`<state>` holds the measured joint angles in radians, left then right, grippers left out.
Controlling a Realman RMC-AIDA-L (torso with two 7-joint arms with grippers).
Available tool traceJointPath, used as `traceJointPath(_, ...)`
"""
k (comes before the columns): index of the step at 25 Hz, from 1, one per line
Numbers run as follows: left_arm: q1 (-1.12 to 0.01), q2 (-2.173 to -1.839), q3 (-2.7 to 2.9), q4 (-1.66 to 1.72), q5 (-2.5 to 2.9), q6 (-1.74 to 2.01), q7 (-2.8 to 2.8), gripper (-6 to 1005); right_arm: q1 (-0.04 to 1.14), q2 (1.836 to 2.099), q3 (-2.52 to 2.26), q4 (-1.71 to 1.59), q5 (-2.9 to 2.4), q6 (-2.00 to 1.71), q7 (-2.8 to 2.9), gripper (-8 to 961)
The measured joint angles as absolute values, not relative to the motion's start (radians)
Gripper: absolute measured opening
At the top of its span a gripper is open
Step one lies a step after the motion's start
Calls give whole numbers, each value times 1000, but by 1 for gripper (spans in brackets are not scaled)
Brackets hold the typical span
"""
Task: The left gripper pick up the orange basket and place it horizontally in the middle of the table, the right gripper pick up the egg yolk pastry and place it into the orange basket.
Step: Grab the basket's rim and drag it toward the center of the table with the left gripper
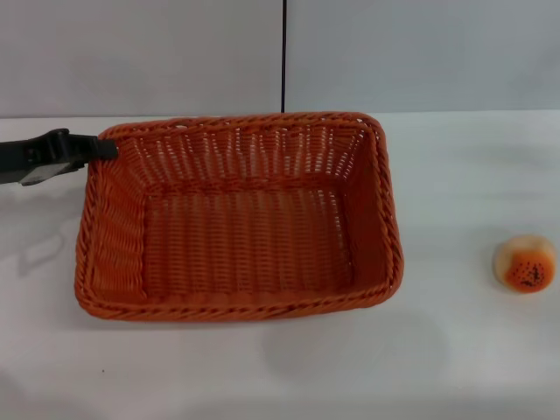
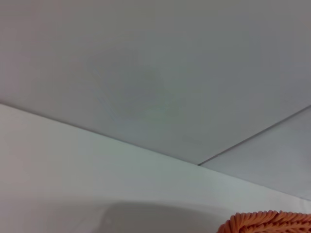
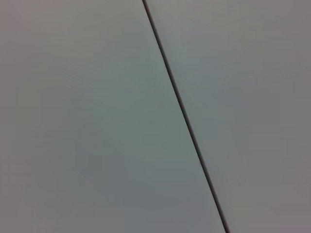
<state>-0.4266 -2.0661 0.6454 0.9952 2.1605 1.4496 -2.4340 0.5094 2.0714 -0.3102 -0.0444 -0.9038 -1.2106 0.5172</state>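
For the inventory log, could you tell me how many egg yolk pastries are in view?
1. The egg yolk pastry sits on the table, right of the orange basket. None shows inside the basket.

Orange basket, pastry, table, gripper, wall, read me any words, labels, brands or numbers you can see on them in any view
None: no text can be read in any view.
The orange basket is plain weave with no label.
The egg yolk pastry has only black specks, not writing.
The left gripper at the basket's rim, the table and the wall carry no markings.
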Motion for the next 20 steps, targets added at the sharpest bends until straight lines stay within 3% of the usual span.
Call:
traceJointPath(18,-437,-2046,648,988,2152,1446,-2404,247,521,2071,-311,-48,-904,-1180,516,620)
traceJointPath(20,-437,-2039,645,988,2152,1443,-2399,397,523,2071,-311,-49,-904,-1174,516,621)
